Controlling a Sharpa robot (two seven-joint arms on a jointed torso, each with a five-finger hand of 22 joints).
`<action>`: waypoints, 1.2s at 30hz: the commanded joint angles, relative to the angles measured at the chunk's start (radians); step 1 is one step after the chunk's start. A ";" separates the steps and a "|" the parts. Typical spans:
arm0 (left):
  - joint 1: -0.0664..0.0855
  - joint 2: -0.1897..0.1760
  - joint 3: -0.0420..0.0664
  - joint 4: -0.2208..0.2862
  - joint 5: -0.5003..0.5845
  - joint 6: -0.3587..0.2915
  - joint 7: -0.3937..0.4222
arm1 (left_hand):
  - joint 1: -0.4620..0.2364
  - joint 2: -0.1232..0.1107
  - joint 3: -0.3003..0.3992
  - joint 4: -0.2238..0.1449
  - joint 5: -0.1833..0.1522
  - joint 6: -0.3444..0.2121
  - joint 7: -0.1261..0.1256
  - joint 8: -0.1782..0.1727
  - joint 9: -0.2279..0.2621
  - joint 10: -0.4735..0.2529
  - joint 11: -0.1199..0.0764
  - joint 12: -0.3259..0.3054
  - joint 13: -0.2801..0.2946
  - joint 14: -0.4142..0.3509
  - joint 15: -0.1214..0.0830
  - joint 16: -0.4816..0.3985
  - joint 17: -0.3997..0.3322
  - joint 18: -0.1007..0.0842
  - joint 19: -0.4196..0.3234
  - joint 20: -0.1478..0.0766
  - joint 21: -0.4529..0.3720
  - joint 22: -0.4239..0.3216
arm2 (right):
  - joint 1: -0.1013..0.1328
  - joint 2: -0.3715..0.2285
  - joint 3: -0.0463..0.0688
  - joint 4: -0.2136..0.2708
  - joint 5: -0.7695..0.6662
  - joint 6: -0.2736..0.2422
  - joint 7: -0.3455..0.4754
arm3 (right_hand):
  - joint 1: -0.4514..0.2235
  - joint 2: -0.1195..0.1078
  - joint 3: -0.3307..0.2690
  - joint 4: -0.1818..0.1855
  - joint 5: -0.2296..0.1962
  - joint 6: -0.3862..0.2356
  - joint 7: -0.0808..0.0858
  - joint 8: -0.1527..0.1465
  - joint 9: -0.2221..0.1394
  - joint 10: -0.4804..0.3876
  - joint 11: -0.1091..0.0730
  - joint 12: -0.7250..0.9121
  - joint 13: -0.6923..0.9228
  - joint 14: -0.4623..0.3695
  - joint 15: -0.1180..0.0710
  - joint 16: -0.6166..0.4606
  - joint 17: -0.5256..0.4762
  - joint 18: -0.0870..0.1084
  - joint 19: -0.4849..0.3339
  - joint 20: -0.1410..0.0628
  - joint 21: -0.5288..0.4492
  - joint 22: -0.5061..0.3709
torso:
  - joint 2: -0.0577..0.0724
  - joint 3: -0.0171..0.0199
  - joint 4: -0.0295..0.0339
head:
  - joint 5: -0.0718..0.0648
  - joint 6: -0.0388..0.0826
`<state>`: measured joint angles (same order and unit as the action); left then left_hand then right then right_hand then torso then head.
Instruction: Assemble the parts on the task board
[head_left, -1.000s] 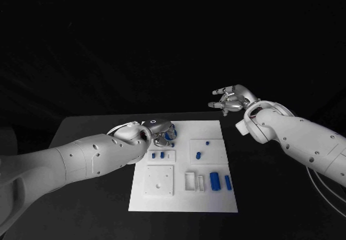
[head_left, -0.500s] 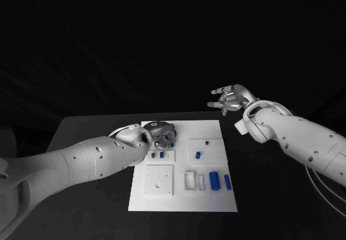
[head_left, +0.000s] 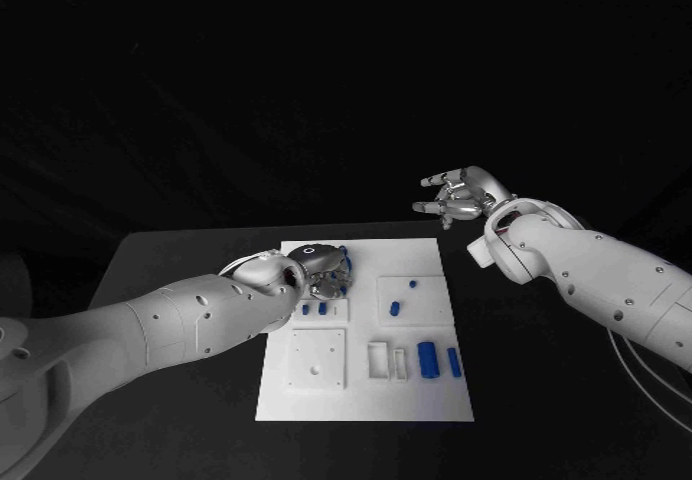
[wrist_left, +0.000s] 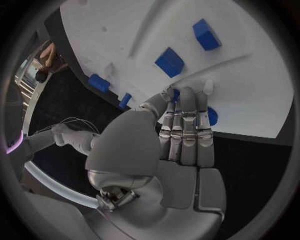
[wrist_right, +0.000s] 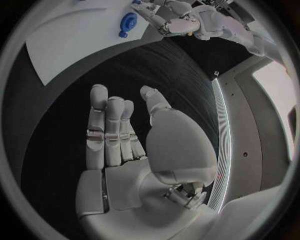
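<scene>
Left robot hand (head_left: 323, 272) holds still, fingers together by small, hard, slippery blue parts (wrist_left: 169, 62); pinch their sides. Right robot hand (head_left: 459, 197) stays open.

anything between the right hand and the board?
Nothing visible. The right hand hangs open, off the board's far right corner, with bare black table between them. The left hand is over the board's far left part, not in that path.

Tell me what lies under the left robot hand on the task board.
Under the left robot hand, blue parts show on the task board at its fingertips. The fingers cover the rest, so a grip cannot be confirmed.
</scene>
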<state>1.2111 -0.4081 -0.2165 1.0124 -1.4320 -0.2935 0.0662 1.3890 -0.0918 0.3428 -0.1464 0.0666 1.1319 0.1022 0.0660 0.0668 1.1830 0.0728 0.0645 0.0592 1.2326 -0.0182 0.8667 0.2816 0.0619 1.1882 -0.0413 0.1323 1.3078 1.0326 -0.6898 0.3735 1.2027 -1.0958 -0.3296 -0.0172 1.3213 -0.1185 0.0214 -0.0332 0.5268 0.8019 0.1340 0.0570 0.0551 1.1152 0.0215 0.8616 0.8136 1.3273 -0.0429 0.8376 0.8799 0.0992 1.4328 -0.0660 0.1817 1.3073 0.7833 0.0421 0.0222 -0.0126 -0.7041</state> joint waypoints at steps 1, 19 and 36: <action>-0.004 0.001 -0.001 -0.010 0.000 0.010 0.012 | 0.001 0.013 0.005 0.002 -0.001 0.008 -0.002 -0.003 0.000 0.010 -0.001 -0.006 -0.001 0.001 -0.005 0.008 0.002 0.012 -0.004 -0.001 0.009 0.024 | 0.000 0.001 0.001 0.001 0.002 0.000 0.010 | -0.013 0.003 0.004 -0.001 0.004 0.011 0.000 -0.002 0.001 -0.005 -0.001 0.005 0.000 -0.003 -0.003 0.004 -0.001 0.012 0.006 0.002 -0.003 0.018 | -0.001 0.0002 0.0011 | 0.000 0.000; -0.006 0.014 -0.001 -0.034 0.003 0.022 0.011 | 0.025 0.047 -0.017 -0.003 0.001 0.075 -0.006 0.000 0.002 0.095 -0.023 -0.004 0.000 0.037 -0.014 0.077 0.028 0.020 0.007 -0.010 0.088 0.026 | 0.000 0.004 0.001 0.000 0.002 0.001 0.011 | -0.016 0.006 0.005 0.000 0.005 0.015 0.000 -0.001 0.001 -0.005 -0.001 0.005 0.000 -0.002 -0.003 0.004 0.000 0.012 0.006 0.001 0.001 0.019 | -0.001 -0.0005 0.0012 | 0.000 -0.003; -0.007 -0.005 0.000 -0.016 0.026 -0.037 0.034 | 0.018 0.066 -0.037 -0.005 0.006 0.099 -0.012 -0.003 0.001 0.115 -0.032 -0.005 0.000 0.052 -0.022 0.133 0.043 0.019 0.008 -0.018 0.153 0.022 | 0.000 0.007 0.001 -0.003 0.003 0.001 0.013 | -0.016 0.006 0.005 0.000 0.005 0.015 0.000 -0.001 0.001 -0.005 -0.001 0.005 0.000 -0.002 -0.003 0.004 0.000 0.012 0.006 0.001 0.001 0.019 | 0.000 -0.0012 0.0006 | 0.002 0.004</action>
<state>1.2079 -0.4104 -0.2163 0.9887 -1.4251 -0.3120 0.0821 1.4117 -0.0328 0.3108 -0.1507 0.0688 1.2254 0.0910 0.0608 0.0676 1.2957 0.0395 0.0584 0.0602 1.2778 -0.0413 0.9953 0.3229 0.0613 1.1956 -0.0558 0.2789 1.3088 1.0326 -0.6845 0.3735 1.1999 -1.0955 -0.3295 -0.0148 1.3171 -0.1143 0.0213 -0.0331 0.5267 0.8083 0.1348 0.0570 0.0551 1.1152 0.0215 0.8616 0.8136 1.3273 -0.0429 0.8376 0.8799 0.0991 1.4328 -0.0660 0.1817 1.3073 0.7825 0.0410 0.0231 -0.0121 -0.7026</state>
